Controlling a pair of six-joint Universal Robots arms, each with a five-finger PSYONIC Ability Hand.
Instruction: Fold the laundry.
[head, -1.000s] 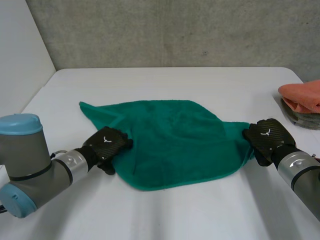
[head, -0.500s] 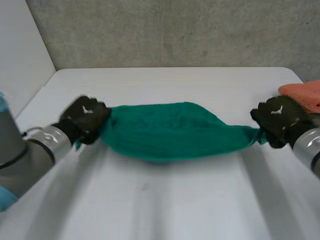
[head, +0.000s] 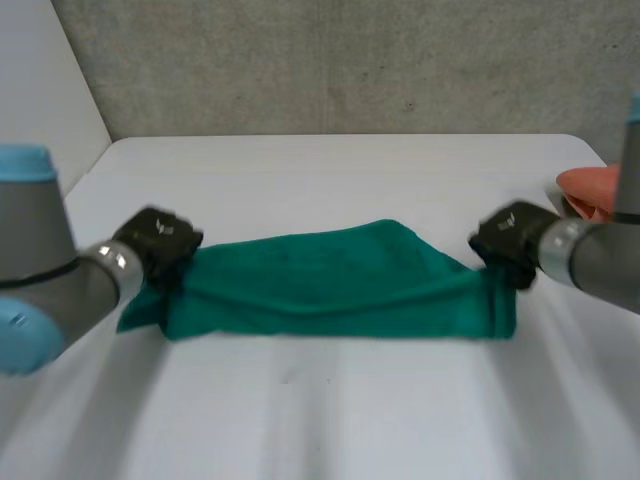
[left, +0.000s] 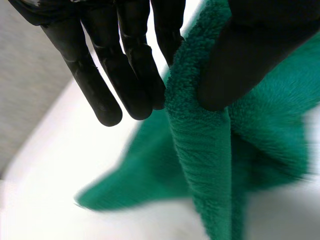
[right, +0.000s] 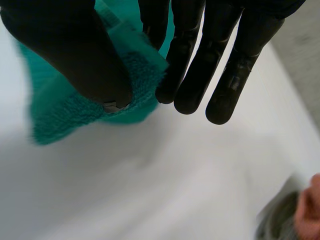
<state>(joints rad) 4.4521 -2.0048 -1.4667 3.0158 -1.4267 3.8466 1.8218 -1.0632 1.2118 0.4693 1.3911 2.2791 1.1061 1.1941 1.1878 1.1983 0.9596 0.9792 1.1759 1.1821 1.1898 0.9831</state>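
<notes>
Right hand (head: 508, 238) pinches green towel (head: 330, 285) near orange cloth (head: 586, 188).

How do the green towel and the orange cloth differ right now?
The green towel is stretched across the middle of the table, pinched at its ends by the left hand and right hand. The orange cloth lies untouched at its right edge. One is green, the other orange. Both are fabric.

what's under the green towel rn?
White table lies beneath the green towel, which the left hand and right hand pinch at its ends. The patch it covers is hidden.
</notes>
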